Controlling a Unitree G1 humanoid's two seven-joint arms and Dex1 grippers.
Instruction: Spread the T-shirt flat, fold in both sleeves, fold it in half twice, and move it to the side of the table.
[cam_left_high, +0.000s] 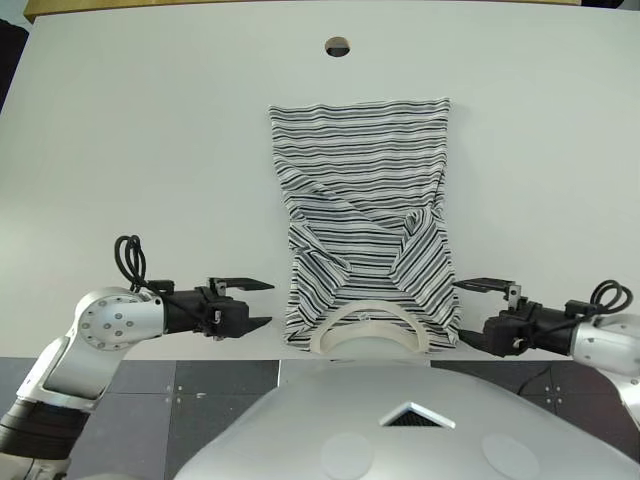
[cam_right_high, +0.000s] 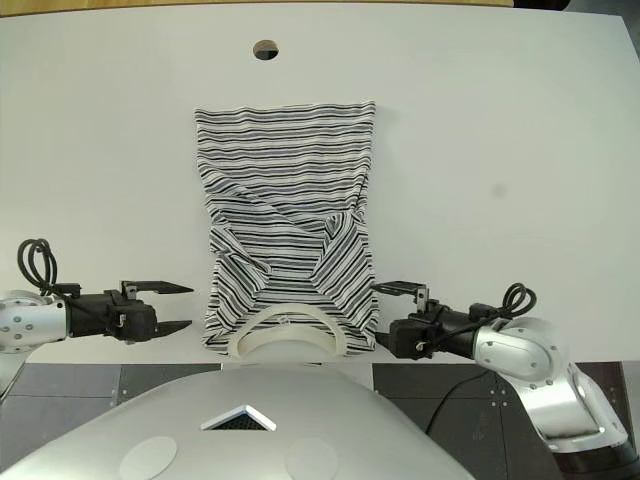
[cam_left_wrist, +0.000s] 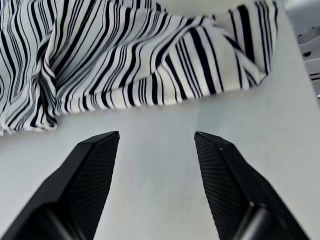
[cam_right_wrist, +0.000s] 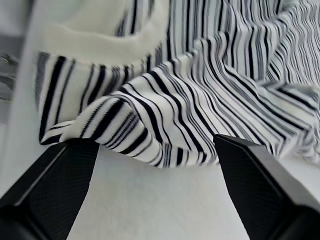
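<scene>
The left gripper (cam_left_high: 268, 303) is standing open and holding nothing. The striped T-shirt (cam_left_high: 365, 200) is lying just ahead of its fingertips, a narrow strip of bare white table (cam_left_high: 150, 150) between them. The right gripper (cam_left_high: 460, 312) is likewise spread and empty, and the shirt's near shoulder corner is sitting just in front of its jaws, possibly touching. Between the two grippers the cream collar (cam_left_high: 330, 325) is facing the robot; both sleeves are lying folded in over the chest, and the hem (cam_left_high: 360, 105) is stretching well beyond the hands.

The step in hand looks like the first half-fold. To do it well, each gripper should be sliding its lower finger under every layer at its shoulder corner, pinching the tucked sleeve too. Both should be lifting together, level, and carrying the collar end onto the hem without dragging the cloth askew.

Both forearms are reaching inward from the sides, low over the table's near edge, pointing at each other.
</scene>
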